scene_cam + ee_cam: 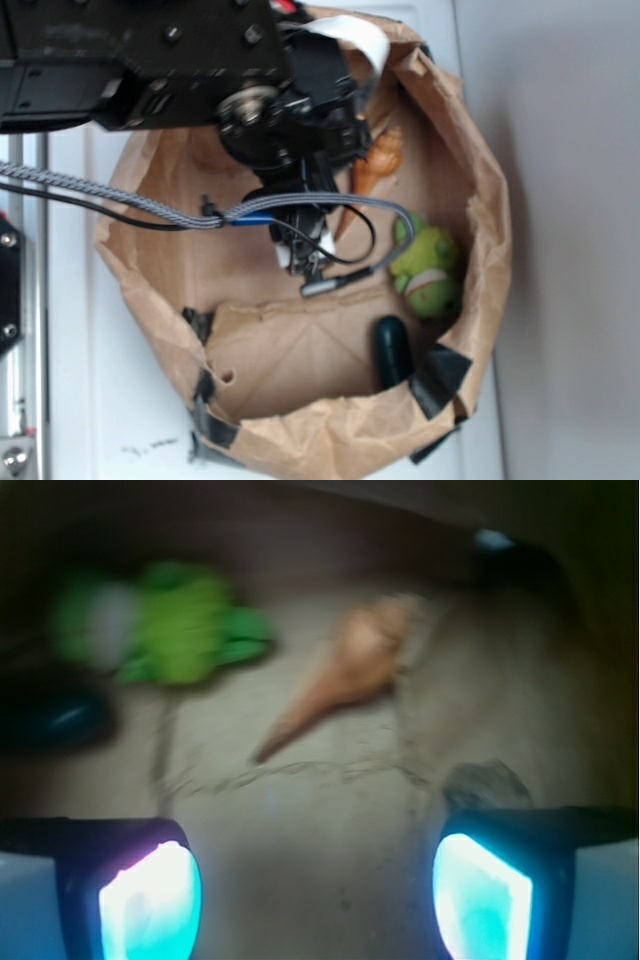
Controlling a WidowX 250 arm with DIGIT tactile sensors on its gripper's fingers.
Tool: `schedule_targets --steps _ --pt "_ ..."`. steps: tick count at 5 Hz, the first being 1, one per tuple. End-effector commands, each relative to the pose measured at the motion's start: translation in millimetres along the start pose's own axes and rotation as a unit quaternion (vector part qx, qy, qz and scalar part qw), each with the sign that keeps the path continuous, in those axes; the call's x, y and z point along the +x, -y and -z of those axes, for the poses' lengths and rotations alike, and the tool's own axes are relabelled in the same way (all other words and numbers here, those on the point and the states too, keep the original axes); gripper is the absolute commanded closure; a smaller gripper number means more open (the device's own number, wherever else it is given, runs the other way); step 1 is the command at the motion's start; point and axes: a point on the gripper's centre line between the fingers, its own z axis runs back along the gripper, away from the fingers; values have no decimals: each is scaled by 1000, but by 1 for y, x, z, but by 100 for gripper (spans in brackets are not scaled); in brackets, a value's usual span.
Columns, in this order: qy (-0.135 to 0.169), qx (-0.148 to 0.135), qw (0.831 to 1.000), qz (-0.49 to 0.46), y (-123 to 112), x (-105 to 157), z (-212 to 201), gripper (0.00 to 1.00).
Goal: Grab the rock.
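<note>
In the wrist view the rock (487,784) is a small grey-brown lump on the brown paper floor. It lies just beyond my right fingertip (480,895), which covers its lower edge. My gripper (315,900) is open, and only bare paper shows between the two glowing pads. The rock sits outside the gap, off to the right. In the exterior view my gripper (305,268) hangs inside the paper bag (490,230), and the arm hides the rock.
An orange-and-cream spiral seashell (350,670) (380,155) lies ahead of the gripper. A green plush toy (170,630) (428,265) sits at the far left of the wrist view. A dark green glossy oval (392,352) (55,720) rests near it. Crumpled bag walls surround everything.
</note>
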Motion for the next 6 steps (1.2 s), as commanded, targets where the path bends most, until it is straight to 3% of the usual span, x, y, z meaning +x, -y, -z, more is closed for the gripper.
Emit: schedule_targets --steps 1,2,5,6 --pt "40 27 971 -234 2 9 -4 0" --pt "17 60 934 -351 -6 19 -2 0" --pt "17 60 934 -351 -6 19 -2 0" --pt "4 67 923 -379 -17 4 18 0"
